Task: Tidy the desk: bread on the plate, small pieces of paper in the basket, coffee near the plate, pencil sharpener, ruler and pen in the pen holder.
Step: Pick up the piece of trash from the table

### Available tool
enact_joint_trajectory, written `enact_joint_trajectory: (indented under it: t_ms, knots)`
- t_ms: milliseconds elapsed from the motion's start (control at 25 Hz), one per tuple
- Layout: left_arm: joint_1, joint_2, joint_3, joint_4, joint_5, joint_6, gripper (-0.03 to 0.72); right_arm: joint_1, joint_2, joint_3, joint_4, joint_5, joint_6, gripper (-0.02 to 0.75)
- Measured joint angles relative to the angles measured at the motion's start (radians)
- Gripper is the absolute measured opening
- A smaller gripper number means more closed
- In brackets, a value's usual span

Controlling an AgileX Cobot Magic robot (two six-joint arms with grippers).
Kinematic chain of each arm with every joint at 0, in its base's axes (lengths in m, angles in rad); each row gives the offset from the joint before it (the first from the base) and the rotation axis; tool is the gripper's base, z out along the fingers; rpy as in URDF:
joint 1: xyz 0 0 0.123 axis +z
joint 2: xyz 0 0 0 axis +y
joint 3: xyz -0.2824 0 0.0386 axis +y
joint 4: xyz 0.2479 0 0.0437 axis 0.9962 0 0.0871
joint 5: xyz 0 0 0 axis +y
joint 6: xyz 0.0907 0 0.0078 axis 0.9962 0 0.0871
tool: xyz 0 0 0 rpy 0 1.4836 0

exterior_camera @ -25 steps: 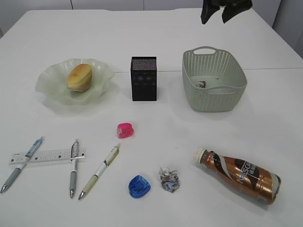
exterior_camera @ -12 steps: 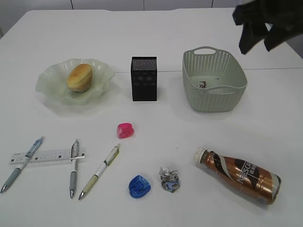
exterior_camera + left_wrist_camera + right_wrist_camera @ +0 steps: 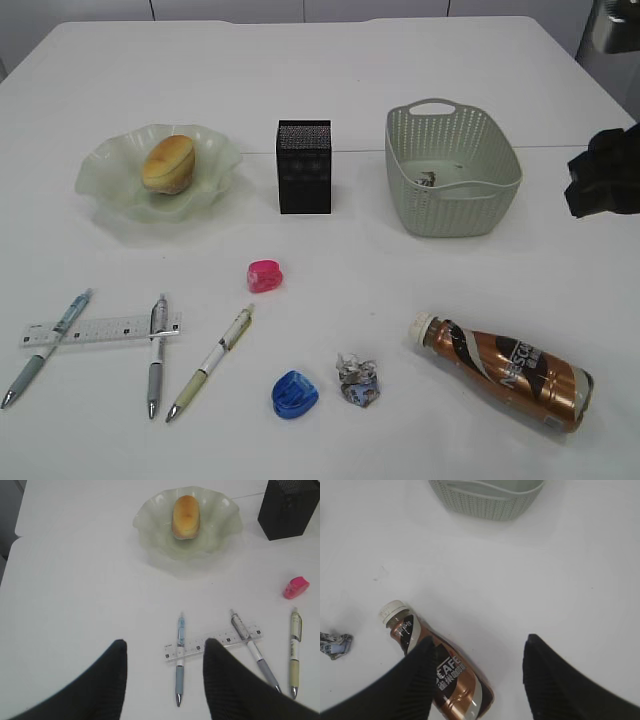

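Right gripper spread wide, empty, the lying coffee apparently under its left finger; left gripper gapes, empty, above the ruler

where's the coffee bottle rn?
The coffee bottle lies on its side at the front right of the desk in the exterior view, cap toward the paper wad, in front of the basket.

The exterior view looks down at a slant over the whole desk. The left wrist view looks down past the left gripper, open, with the plate well ahead of it. The right wrist view looks down past the right gripper, open, above the coffee. Both wrist scenes appear in the exterior view.
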Motion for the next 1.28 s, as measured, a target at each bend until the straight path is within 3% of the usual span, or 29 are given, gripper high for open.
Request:
enact_joint_trajectory:
  t_ms: [280,520,680,1000,1280]
  knots:
    - [0.000,-0.007,0.000,-0.049,0.000,0.000,0.361,0.000,-0.012,0.011,0.038,-0.017,-0.002,0.436]
    - [0.000,-0.007,0.000,-0.093,0.002,0.000,0.361,0.011,0.019,0.013,0.263,0.080,-0.193,0.436]
    - [0.000,-0.007,0.000,-0.095,0.002,0.000,0.361,0.091,0.052,-0.001,0.330,0.094,-0.276,0.435]
    - [0.000,-0.007,0.000,-0.095,0.012,0.000,0.361,0.290,0.267,-0.117,0.287,0.141,-0.289,0.435]
    - [0.000,-0.007,0.000,-0.095,0.058,0.000,0.361,0.314,0.455,-0.218,0.168,0.179,-0.294,0.435]
